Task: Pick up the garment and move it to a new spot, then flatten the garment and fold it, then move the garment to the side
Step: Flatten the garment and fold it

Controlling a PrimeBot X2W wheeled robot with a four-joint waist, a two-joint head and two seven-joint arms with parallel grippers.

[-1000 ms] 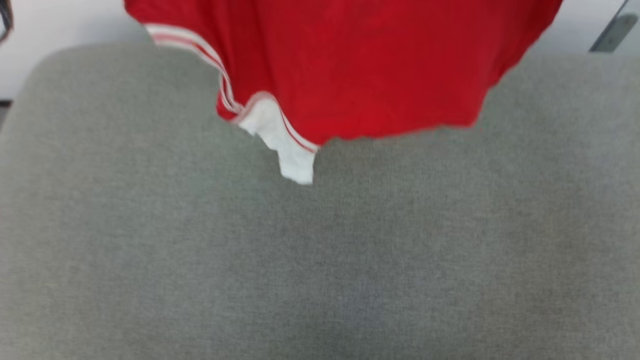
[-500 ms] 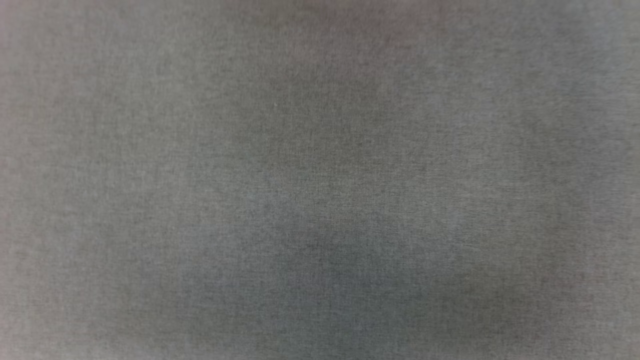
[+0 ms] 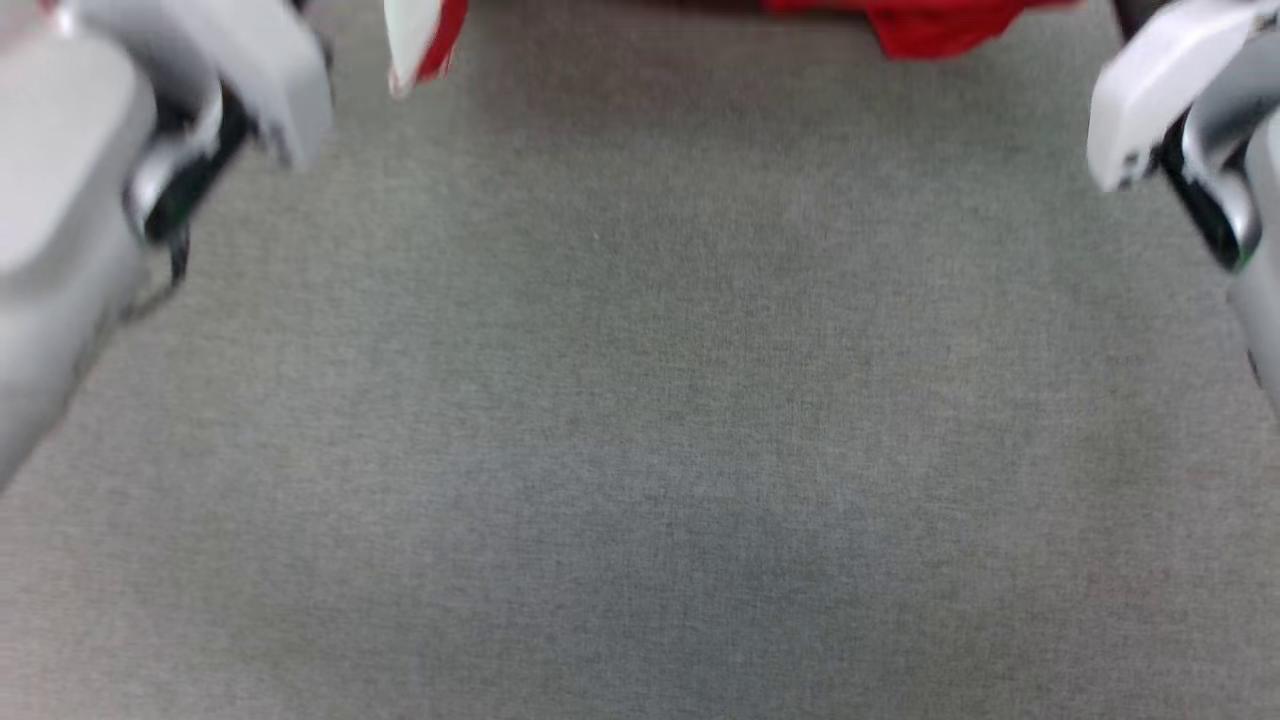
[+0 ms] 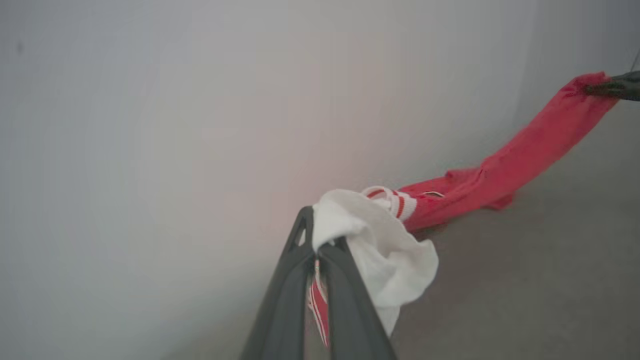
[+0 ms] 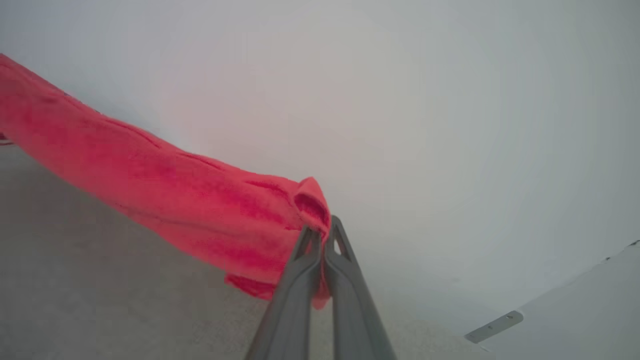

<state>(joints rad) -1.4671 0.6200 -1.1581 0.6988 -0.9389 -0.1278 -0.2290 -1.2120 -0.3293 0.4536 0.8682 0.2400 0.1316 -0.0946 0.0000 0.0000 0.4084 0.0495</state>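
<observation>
Garment (image 4: 500,170) hangs stretched between left claw (image 4: 320,235) and right claw (image 5: 324,227), both pinched shut on its cloth

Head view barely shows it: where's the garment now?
The garment stretches along the wall at the grey surface's far side, its white sleeve pinched in the left end effector and its red cloth in the right end effector.

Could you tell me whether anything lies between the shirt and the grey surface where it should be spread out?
Nothing visible does. The shirt is stretched between the left gripper and the right gripper, both shut on it, and no other object shows on the grey surface.
</observation>
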